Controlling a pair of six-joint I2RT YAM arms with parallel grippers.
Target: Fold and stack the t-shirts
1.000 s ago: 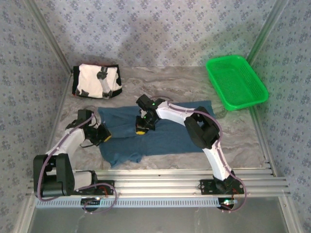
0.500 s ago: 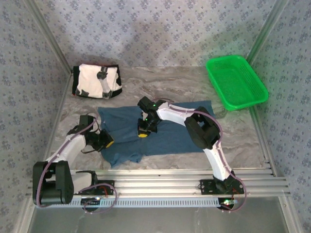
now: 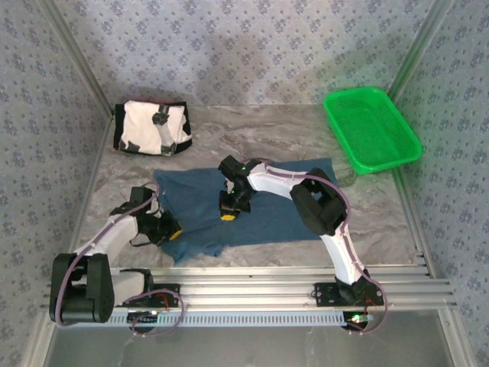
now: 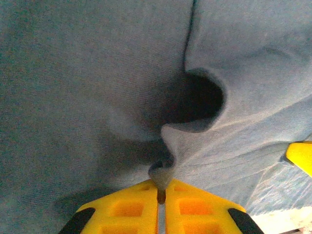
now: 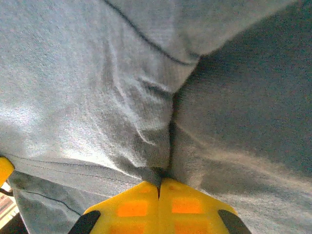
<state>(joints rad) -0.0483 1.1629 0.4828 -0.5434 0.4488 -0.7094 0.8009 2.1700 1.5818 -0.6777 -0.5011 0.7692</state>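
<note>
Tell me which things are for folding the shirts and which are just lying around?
For the job:
blue t-shirt, spread out on the table
cream-white t-shirt, bundled at the back left
left fingers and right fingers, each pinching the blue t-shirt

Just lying about:
green basket, back right

No writing, label, brand or number can be read in any view. The dark teal-blue t-shirt (image 3: 260,225) at the centre of the frame is plain cloth, and the cream-white t-shirt (image 3: 145,122) at the upper left carries only black-and-grey patches, not letters. The green plastic basket (image 3: 370,126) at the upper right bears no legible marking.
</note>
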